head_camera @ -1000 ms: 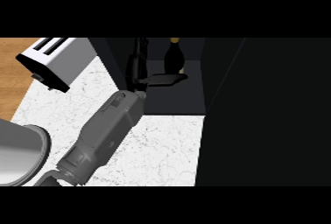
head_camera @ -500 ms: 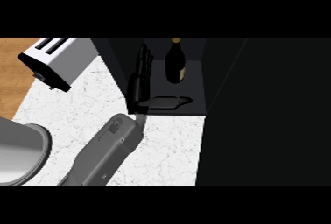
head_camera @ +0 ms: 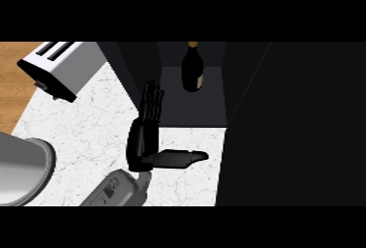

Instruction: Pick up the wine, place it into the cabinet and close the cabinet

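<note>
The dark wine bottle stands inside the open cabinet, toward its back, with nothing touching it. My left hand is out in front of the cabinet, over the white counter. Its fingers point straight toward the cabinet, along the cabinet's left side wall, and its thumb sticks out to the right. The hand is open and holds nothing. Its grey forearm comes in from the lower left. The right hand does not show.
A silver toaster sits at the back left on the marbled counter. A large grey round vessel fills the left edge. A tall dark panel covers the whole right side.
The hand has let go of the bottle and drawn back out of the cabinet toward me. The bottle stays standing inside.
</note>
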